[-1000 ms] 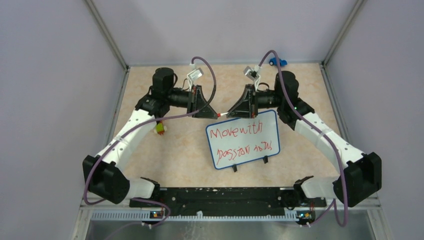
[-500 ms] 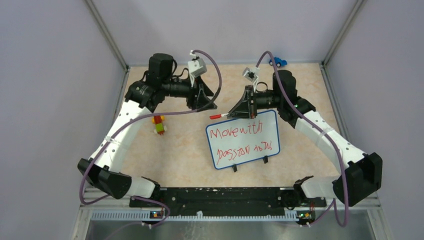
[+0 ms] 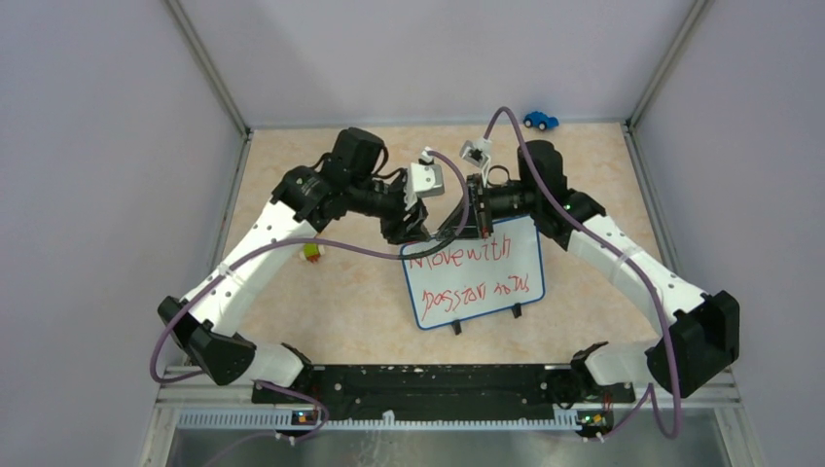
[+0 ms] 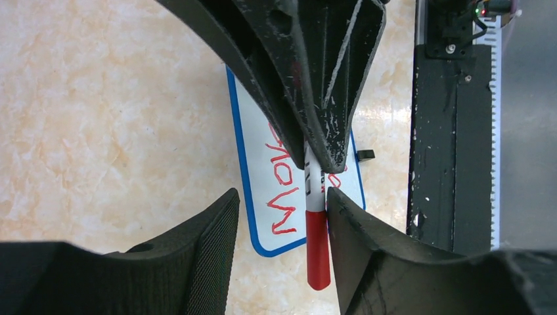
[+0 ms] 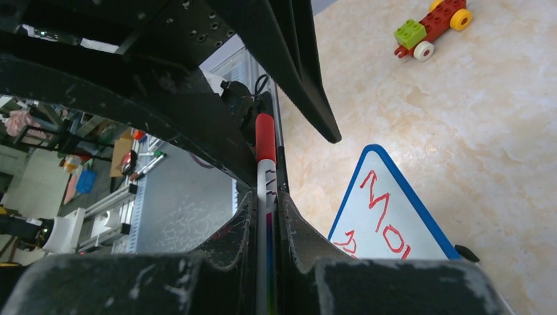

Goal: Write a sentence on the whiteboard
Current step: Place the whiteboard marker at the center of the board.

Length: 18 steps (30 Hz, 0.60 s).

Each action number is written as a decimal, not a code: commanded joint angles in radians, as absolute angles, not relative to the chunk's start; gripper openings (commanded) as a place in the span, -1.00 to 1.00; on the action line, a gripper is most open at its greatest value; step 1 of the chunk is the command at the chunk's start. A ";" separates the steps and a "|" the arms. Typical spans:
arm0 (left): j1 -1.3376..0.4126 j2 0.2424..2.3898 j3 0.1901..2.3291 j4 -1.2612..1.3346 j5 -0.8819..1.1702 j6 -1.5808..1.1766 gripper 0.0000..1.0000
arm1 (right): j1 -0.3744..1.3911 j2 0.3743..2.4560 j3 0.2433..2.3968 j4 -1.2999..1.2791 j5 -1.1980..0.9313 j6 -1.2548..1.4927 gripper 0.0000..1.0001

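Nearest the arm bases, the whiteboard sits on its small black clip feet at the middle of the worktop, blue-rimmed with rounded corners. The sentence covers it in red marker: "Move with" above a scrawled second line I cannot read, so the writing looks done or nearly so.

At the board's 12 o'clock edge the two hands meet. The right hand is clenched on the marker. The marker's long axis runs roughly 3 to 9 o'clock, with its red end pointing at 9 toward the left hand. That hand is released and grasps nothing. Its fingers straddle the red end (one just beside it, the other with a clear gap). The left hand is therefore the nearer one to that end, and I judge the coming move depends on closing squarely across the marker's axis.

A brick toy car lies at 9 o'clock from the hands, and a blue toy car sits farthest away, at about 1 o'clock.
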<state>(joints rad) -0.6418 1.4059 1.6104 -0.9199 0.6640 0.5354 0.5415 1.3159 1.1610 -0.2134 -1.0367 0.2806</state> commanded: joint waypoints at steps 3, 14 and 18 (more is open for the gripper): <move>-0.690 1.416 1.621 -0.944 0.586 0.581 -0.10 | 0.558 1.322 1.219 -0.206 -1.039 0.263 -1.00; -0.684 1.360 1.548 -0.848 0.479 0.467 -1.00 | 0.545 1.315 1.253 -0.233 -1.020 0.252 -0.63; -0.605 1.349 1.540 -0.816 0.507 0.415 -1.00 | 0.502 1.307 1.261 -0.225 -1.011 0.277 -0.11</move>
